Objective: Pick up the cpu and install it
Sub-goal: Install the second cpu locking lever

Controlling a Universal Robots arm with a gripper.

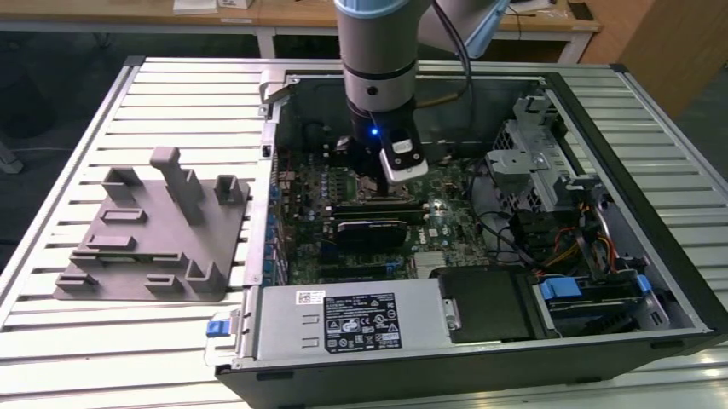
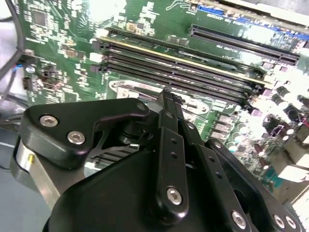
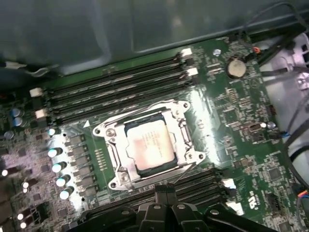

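**Green board, silver chip, black gripper**

I see the cpu (image 3: pixel 150 145) with a silvery-grey top and a paler rim. It sits in a dark socket with a shiny metal frame (image 3: pixel 110 135). The motherboard (image 3: pixel 231 125) is dark green with tiny pale marks and silver dots. Long black memory slots (image 3: pixel 116 89) have white clips at their ends. Small round capacitors (image 3: pixel 57 166) shine pale blue-white.

My gripper (image 2: pixel 166 145) is black with silver screws in the second wrist view.

In the exterior view, the arm (image 1: pixel 381 51) is grey with a light blue ring and a small blue light. The plastic fixture (image 1: pixel 153 234) is plain grey. The table (image 1: pixel 91 341) is pale with stripes. The computer case (image 1: pixel 660 247) is black, with blue clips (image 1: pixel 560 288).
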